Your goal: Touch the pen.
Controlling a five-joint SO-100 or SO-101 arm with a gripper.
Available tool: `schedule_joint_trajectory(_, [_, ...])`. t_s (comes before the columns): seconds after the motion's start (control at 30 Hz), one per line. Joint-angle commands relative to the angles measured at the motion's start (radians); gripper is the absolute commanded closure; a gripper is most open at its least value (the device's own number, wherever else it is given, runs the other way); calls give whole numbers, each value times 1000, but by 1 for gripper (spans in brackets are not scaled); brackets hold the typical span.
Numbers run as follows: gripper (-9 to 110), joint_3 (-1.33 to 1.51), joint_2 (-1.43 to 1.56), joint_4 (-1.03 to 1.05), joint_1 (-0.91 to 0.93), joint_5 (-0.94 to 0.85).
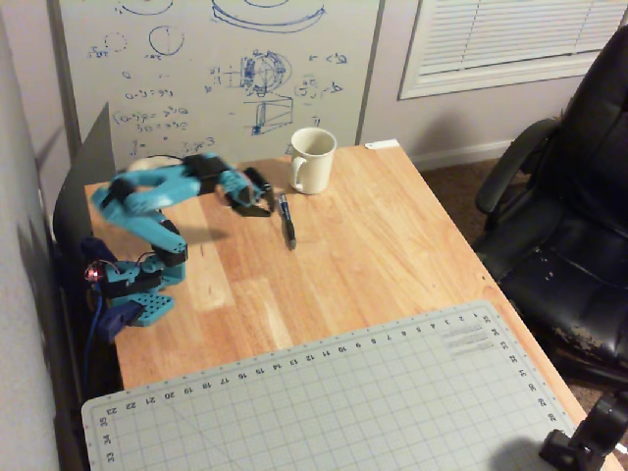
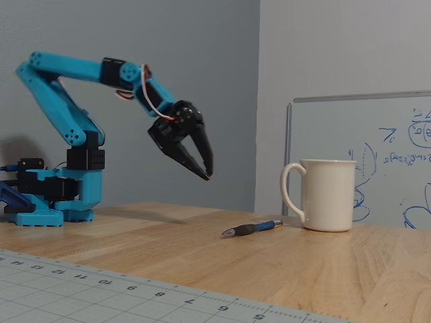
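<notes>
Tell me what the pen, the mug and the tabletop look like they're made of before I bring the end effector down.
Pen: probably plastic, with a dark matte grip section and a glossier blue barrel.
Mug: looks like glazed ceramic, with a cream colour, thick wall and soft sheen.
Tabletop: wood, seemingly butcher-block, with visible joined strips, grain and a light satin finish.
End effector: hovers above the table, left of the pen in the side fixed view.

The table (image 1: 373,226) is pale wood with a smooth, faintly shiny finish. The mug (image 2: 328,194) looks like glossy cream ceramic. The arm (image 2: 74,94) is matt blue plastic. The chair (image 1: 574,196) at the right is worn black leather. The mat (image 1: 324,402) is matt grey.
</notes>
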Motion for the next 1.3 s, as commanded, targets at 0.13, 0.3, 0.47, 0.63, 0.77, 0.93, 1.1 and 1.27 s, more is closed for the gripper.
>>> schedule_joint_trajectory(0.13, [101, -416, -387, -35, 43, -5])
schedule_joint_trajectory(0.3, [101, -551, -535, -29, 44, -5])
schedule_joint_trajectory(0.47, [101, -589, -640, -26, 44, -5])
schedule_joint_trajectory(0.63, [101, -588, -678, -26, 43, -5])
schedule_joint_trajectory(0.77, [101, -586, -689, -26, 35, -5])
schedule_joint_trajectory(0.93, [101, -581, -704, -25, 32, -3])
schedule_joint_trajectory(1.1, [101, -583, -736, -25, 31, -3])
schedule_joint_trajectory(1.27, [101, -583, -736, -25, 29, -3])
